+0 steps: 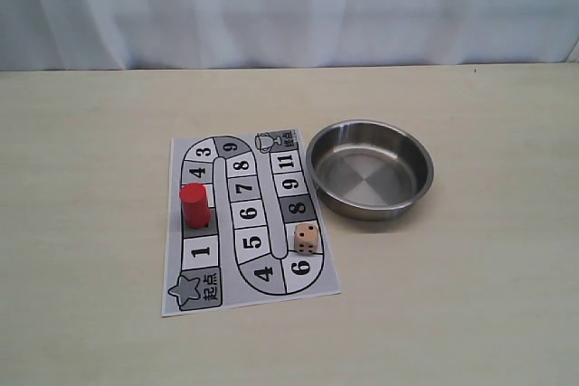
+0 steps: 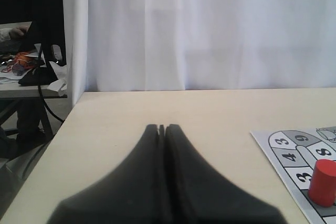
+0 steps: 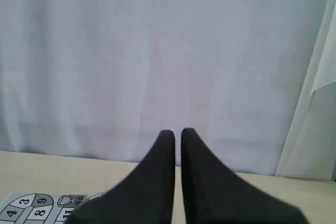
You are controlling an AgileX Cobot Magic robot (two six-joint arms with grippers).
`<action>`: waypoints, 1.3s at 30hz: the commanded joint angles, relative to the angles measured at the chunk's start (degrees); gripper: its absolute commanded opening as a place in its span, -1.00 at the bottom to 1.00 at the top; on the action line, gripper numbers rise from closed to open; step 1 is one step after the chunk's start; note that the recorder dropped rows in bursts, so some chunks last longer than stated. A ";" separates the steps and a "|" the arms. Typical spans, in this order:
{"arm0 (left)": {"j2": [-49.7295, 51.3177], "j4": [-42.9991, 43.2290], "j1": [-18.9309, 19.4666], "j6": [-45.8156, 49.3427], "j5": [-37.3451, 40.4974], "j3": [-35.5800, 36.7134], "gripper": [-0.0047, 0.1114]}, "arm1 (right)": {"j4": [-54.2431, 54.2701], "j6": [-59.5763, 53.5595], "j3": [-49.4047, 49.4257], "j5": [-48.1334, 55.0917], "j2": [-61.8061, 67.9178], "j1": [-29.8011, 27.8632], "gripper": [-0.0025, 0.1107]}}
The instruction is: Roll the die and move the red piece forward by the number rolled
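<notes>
The red piece (image 1: 194, 204) stands upright on the left column of the paper game board (image 1: 246, 217), on the square between 1 and 4. It also shows in the left wrist view as a red piece (image 2: 323, 182) at the frame's edge. The pale die (image 1: 307, 239) rests on the board between squares 8 and 6, several pips on its near side face. My left gripper (image 2: 161, 127) is shut and empty, off to the side of the board. My right gripper (image 3: 177, 132) is shut, holding nothing, raised and pointing at the curtain. Neither arm appears in the exterior view.
A round steel bowl (image 1: 369, 169) sits just right of the board, nothing in it. The board's corner (image 3: 31, 208) shows low in the right wrist view. A white curtain (image 1: 289, 6) backs the table. The table's left edge (image 2: 63, 124) drops off beside a cluttered desk (image 2: 26, 72).
</notes>
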 commanded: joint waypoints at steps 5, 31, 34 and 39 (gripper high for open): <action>-0.06 -0.11 -0.01 -0.12 -0.64 -0.30 -0.92 | 0.12 -0.43 11.55 -10.87 0.00 -0.02 -0.88; -0.06 -0.11 -0.01 -0.12 -0.77 -0.30 -0.92 | 0.57 0.08 46.25 -38.67 0.00 -0.02 -0.88; -0.06 -0.11 -0.01 -0.12 -0.77 -0.30 -0.92 | 1.97 0.08 46.25 -38.00 0.00 -0.02 -0.88; -0.06 -0.11 -0.01 -0.12 -0.62 -0.30 -0.92 | 2.62 -0.43 46.25 -37.70 0.00 -0.02 -0.88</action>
